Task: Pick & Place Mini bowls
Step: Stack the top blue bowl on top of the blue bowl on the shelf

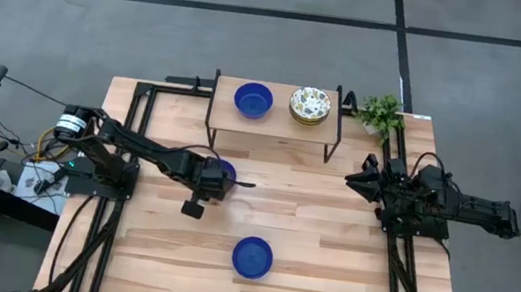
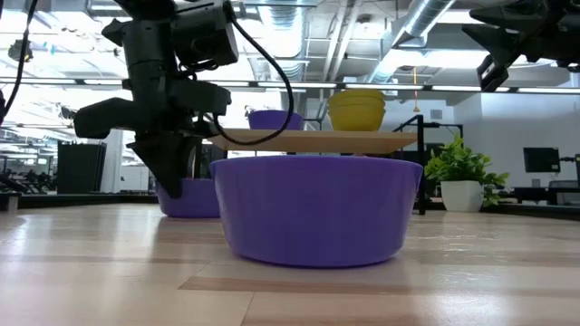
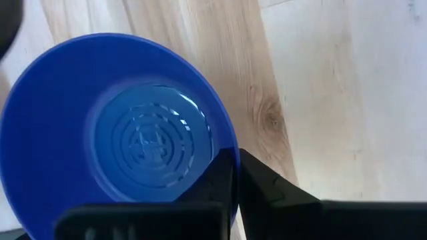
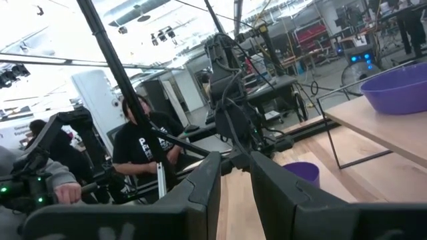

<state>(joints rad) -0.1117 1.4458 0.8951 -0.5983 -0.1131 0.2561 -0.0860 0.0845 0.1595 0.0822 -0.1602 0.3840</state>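
Overhead and side views of a two-arm bench with mini bowls. The left gripper (image 1: 219, 177) reaches to the centre of the wooden table (image 1: 325, 266), its jaws clenched on the rim of a cobalt blue bowl (image 1: 224, 171) that sits on the tabletop; in the left wrist view one dark finger (image 3: 223, 175) lies inside the blue bowl's (image 3: 113, 133) wall and the other just outside it, the rim pinched between them. In the low view this gripper (image 2: 172, 167) comes down onto the bowl (image 2: 188, 197) behind a nearer one.

A second blue bowl (image 1: 252, 256) stands free toward 6 o'clock of the table, well apart from the gripper; it fills the foreground of the low view (image 2: 317, 210). A raised wooden shelf (image 1: 274, 123) at 12 o'clock carries a third blue bowl (image 1: 253, 100) and, beside it, a stack of floral speckled bowls (image 1: 311, 105). A small potted plant (image 1: 381, 112) stands near the shelf's right end.

The right gripper (image 1: 352, 181) waits at the table's 3 o'clock edge, holding nothing; whether its jaws are released cannot be told. Its wrist view shows people (image 4: 140, 150) in the room beyond.
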